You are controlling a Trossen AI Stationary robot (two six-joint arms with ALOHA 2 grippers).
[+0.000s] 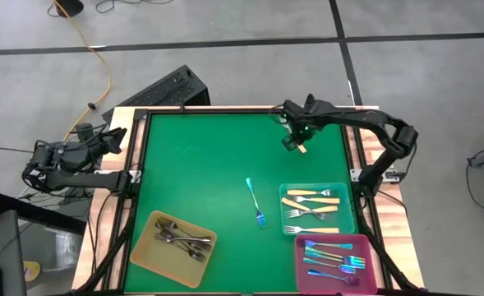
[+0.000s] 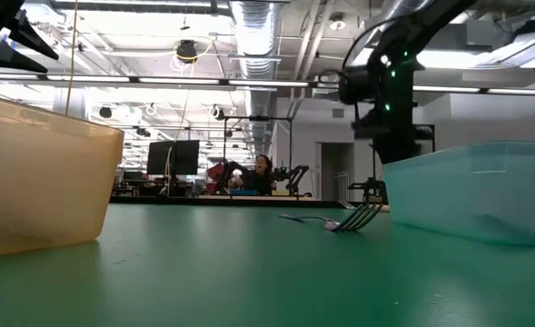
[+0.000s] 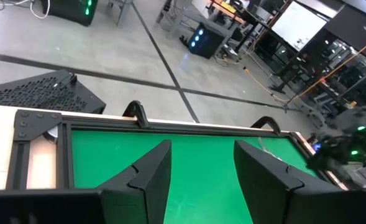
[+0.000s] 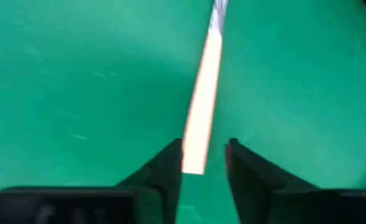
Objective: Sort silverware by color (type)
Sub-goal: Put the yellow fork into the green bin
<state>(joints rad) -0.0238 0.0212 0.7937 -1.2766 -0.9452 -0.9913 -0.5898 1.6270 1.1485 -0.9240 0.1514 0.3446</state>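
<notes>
the thin, hard, slippery fork (image 4: 202,99) is best pinched by its cream handle, between the right claw's (image 4: 204,163) parted fingers.

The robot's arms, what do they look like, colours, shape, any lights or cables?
Both arms are dark, near black, built from jointed segments. The right arm shows a small green light near its wrist, by the right tool. The left arm looks the same colour, with dark cables trailing beside it. The left tool has two flat, angular black fingers.

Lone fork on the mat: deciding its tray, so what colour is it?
Iridescent blue fork, clearest in the high view.
</notes>
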